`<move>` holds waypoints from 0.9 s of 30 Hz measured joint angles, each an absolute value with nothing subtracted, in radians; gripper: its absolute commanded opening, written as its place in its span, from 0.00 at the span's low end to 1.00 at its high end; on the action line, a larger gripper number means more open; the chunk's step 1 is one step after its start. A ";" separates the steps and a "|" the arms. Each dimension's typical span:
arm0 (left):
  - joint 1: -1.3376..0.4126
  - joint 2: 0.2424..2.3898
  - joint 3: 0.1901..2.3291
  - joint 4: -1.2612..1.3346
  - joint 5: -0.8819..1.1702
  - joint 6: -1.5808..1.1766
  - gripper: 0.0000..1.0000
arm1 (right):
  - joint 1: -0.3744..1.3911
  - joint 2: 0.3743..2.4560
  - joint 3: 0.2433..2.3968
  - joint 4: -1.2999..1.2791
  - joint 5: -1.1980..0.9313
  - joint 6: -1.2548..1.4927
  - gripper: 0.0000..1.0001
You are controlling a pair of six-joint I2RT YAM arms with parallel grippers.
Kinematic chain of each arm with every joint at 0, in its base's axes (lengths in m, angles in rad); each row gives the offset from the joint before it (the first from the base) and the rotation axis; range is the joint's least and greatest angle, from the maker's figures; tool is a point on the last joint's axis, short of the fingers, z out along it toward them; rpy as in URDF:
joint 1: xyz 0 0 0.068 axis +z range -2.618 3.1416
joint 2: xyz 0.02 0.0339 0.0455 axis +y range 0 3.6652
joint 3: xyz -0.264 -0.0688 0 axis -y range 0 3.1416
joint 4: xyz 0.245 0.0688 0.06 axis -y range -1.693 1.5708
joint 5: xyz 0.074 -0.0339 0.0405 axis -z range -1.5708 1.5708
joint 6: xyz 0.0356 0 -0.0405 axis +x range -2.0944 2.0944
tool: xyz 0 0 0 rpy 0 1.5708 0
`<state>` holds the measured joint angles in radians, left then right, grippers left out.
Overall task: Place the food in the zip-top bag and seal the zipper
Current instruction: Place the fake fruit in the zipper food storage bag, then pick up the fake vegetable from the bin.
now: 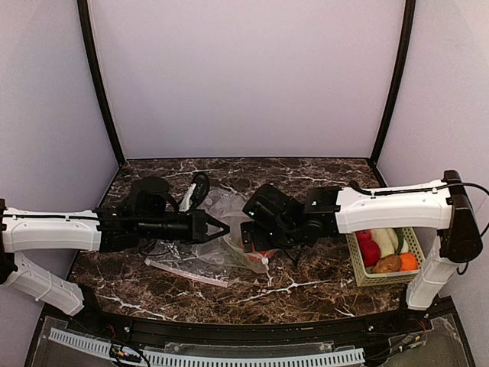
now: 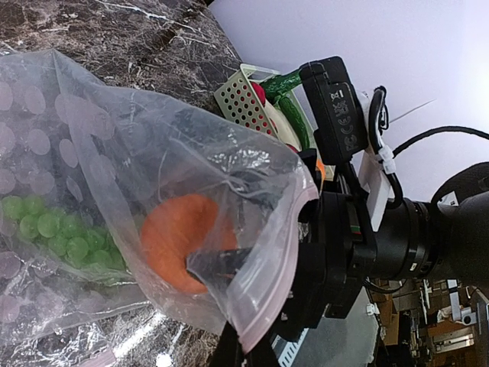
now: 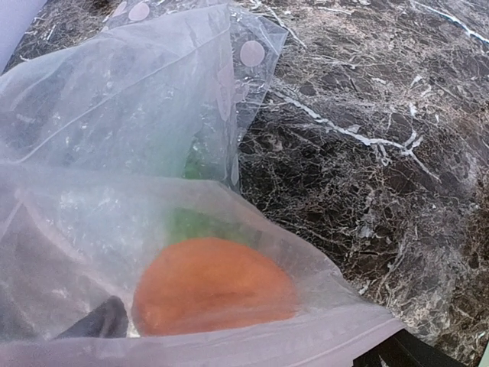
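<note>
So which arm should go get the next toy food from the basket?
Right, probably. The right gripper is open at the mouth of the clear dotted plastic bag, and the pale green slotted basket sits on the right arm's side. The left gripper is shut on that bag's edge.

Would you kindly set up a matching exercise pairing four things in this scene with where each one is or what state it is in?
Column one:
1. round orange toy fruit
2. bunch of green toy grapes
3. pale green slotted plastic basket
4. left gripper

Column two:
A. by the right edge of the dark marble table
B. shut on the mouth edge of the clear dotted plastic bag
C. inside the bag, just past its mouth
D. deeper inside the bag

Pairs: 1-C, 2-D, 3-A, 4-B.
</note>
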<state>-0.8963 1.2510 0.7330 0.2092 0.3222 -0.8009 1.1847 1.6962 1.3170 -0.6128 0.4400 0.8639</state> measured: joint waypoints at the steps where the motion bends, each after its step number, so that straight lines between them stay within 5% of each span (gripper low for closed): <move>1: -0.896 1.251 0.733 0.209 0.322 -0.801 0.01 | 1.185 1.694 1.317 -0.610 0.436 0.858 0.99; 27: -0.896 1.287 0.738 0.202 0.320 -0.796 0.01 | 1.203 1.443 1.224 -0.403 0.189 0.682 0.98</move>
<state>-0.8959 1.2869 0.7376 0.2024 0.3199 -0.7959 1.2030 1.4425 1.2240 -0.4034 0.1894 0.6823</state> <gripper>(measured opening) 0.009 0.978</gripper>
